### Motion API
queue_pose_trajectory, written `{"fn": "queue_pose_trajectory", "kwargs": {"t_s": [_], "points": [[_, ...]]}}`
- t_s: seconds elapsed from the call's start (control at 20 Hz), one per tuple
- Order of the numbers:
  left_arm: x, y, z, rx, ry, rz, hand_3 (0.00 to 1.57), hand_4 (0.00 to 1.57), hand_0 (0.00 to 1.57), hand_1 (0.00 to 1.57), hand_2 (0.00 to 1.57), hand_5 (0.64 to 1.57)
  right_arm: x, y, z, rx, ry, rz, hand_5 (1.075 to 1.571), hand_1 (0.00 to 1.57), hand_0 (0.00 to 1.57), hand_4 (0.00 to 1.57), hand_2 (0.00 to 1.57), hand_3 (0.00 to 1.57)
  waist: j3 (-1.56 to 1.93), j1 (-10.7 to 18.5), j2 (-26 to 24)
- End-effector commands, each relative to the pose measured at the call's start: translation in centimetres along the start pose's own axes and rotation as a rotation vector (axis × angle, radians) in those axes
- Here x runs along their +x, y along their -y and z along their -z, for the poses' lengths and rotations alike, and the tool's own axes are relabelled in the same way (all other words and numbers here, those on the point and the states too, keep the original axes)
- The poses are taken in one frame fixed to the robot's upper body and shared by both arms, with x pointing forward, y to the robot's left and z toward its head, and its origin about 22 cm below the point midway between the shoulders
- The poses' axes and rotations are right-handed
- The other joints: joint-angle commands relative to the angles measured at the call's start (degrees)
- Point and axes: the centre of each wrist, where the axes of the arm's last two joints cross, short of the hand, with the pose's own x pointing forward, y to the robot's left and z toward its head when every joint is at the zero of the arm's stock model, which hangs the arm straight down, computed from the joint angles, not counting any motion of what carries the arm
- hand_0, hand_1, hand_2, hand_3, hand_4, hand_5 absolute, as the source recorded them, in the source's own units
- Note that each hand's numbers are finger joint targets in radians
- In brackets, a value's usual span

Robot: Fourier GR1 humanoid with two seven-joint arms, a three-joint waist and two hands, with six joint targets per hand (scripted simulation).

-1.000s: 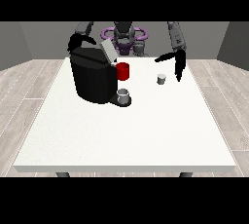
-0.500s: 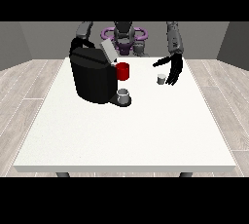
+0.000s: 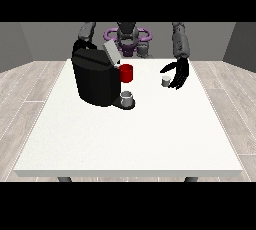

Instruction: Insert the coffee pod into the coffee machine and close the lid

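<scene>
Matt black plastic-looking coffee machine (image 3: 96, 81), smooth white table (image 3: 150, 134), glossy red pod holder, wood-plank floor (image 3: 30, 89)

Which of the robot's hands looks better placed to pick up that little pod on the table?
Its left, I'd guess. The robot hand at the view's right hangs right beside the small grey coffee pod, fingers spread around it. The other robot hand is behind the black coffee machine, farther away.

The hand at the view's right (image 3: 178, 74) hangs low with fingers spread open, its arm (image 3: 180, 46) reaching steeply down.
</scene>
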Motion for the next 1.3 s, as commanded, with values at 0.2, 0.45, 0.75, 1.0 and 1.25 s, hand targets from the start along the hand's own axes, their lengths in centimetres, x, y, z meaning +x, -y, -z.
{"fn": "queue_pose_trajectory", "kwargs": {"t_s": [0.2, 0.45, 0.75, 1.0, 1.25], "points": [[-1.2, 1.2, 0.0, 0.109, 0.051, 0.111, 0.62, 0.15, 0.72, 0.72, 0.85, 1.571, 0.5, 0.3, 0.0, -0.003, -0.004, -0.002, 1.571, 0.00, 0.00, 0.52, 0.00, 0.00, 0.00, -0.83, 0.95], [0.0, 0.0, 1.2, 0.143, 0.094, 0.139, 0.74, 0.39, 0.82, 0.82, 0.97, 1.571, 1.3, -1.2, 1.1, -0.015, 0.025, 0.008, 1.571, 0.00, 0.00, 0.52, 0.00, 0.00, 0.00, -0.17, 2.92], [1.5, -0.2, 2.2, 0.152, 0.063, 0.260, 0.78, 0.31, 0.90, 0.90, 1.01, 1.571, 0.8, -1.8, 0.7, 0.013, 0.036, 0.023, 1.571, 0.00, 0.00, 0.51, 0.00, 0.00, 0.03, -2.08, 3.33], [-0.5, -0.1, 1.3, 0.126, 0.111, 0.261, 1.31, 0.47, 1.23, 1.23, 1.36, 1.571, -0.7, -0.9, -0.4, -0.007, 0.017, 0.032, 1.571, 0.00, 0.00, 0.43, 0.00, 0.00, 0.00, -0.78, 1.71], [3.8, -0.8, 3.0, 0.031, 0.222, 0.249, 1.41, 0.63, 1.48, 1.48, 1.47, 1.571, -0.8, 0.8, 1.1, -0.044, -0.036, 0.046, 1.571, 0.00, 0.00, 0.43, 0.00, 0.00, 0.03, 0.41, -2.01]]}}
